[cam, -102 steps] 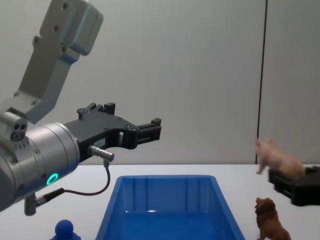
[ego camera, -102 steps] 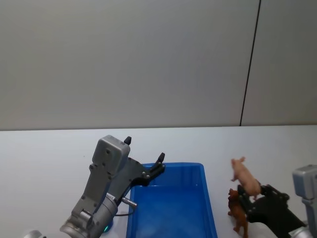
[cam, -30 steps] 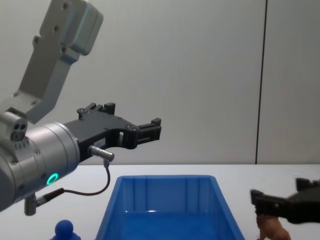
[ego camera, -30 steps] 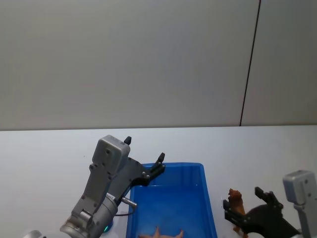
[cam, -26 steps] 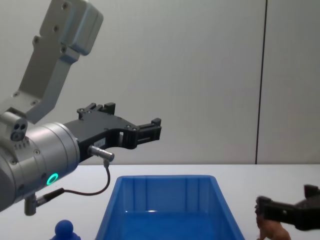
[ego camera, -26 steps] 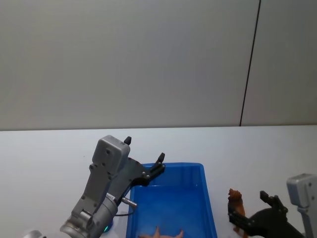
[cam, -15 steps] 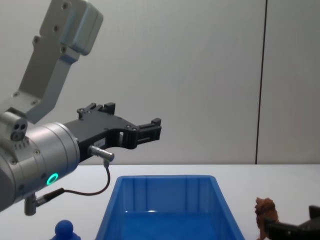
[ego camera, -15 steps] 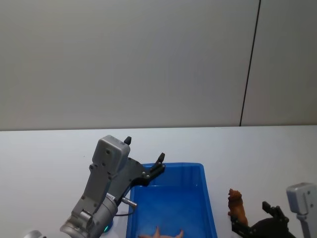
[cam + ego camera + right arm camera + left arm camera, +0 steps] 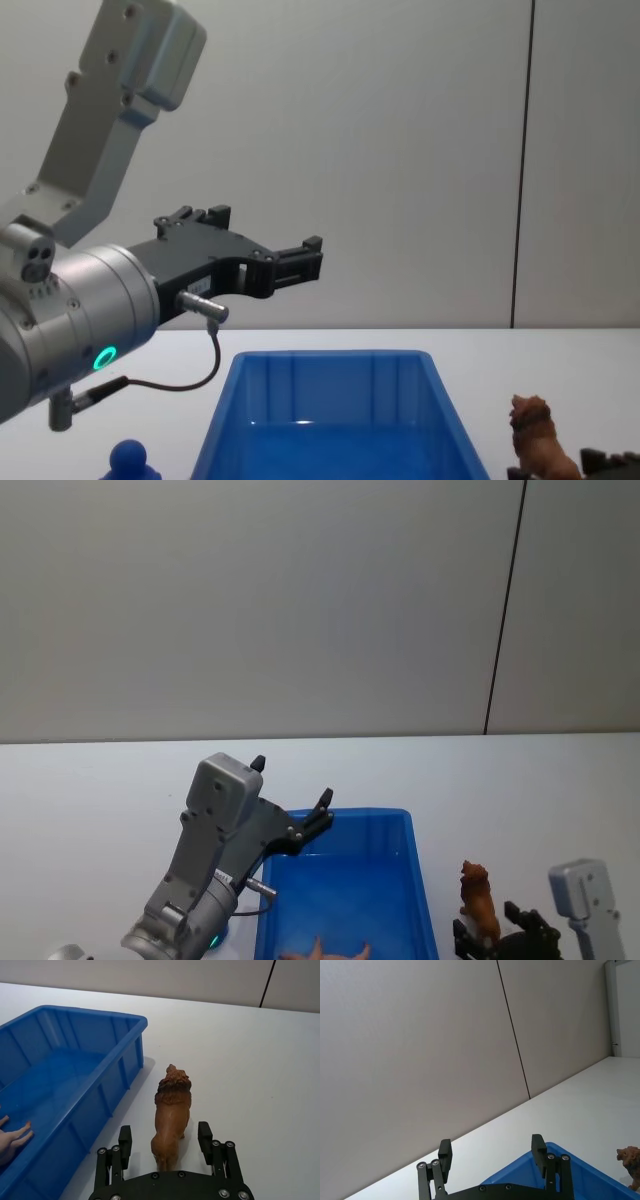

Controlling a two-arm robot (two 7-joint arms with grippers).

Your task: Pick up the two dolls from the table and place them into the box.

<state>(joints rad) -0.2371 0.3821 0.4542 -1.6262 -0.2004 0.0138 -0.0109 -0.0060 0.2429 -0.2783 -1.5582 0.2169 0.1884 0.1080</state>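
Note:
The brown lion doll point(image 9: 479, 901) point(image 9: 171, 1115) point(image 9: 535, 440) point(image 9: 632, 1157) stands upright on the white table, just right of the blue box point(image 9: 350, 813) point(image 9: 90, 1011) point(image 9: 330, 355). My right gripper point(image 9: 164, 1131) point(image 9: 495, 936) is open and low behind the lion. Its fingers point(image 9: 125, 1135) flank the lion's hindquarters with a gap on each side. The blue round-headed doll point(image 9: 133, 462) stands left of the box, beneath my left arm. My left gripper point(image 9: 292, 780) point(image 9: 491, 1144) point(image 9: 262, 240) hangs open and empty above the box's far left corner.
A pink pig toy point(image 9: 325, 950) point(image 9: 10, 1135) lies on the box's floor at its near end. The white table point(image 9: 250, 1050) spreads bare to the right of and beyond the lion. A grey wall stands behind the table.
The right gripper let the pink pig go into the box, then drew back and sank behind the lion, open around its rear. The left arm has stayed still.

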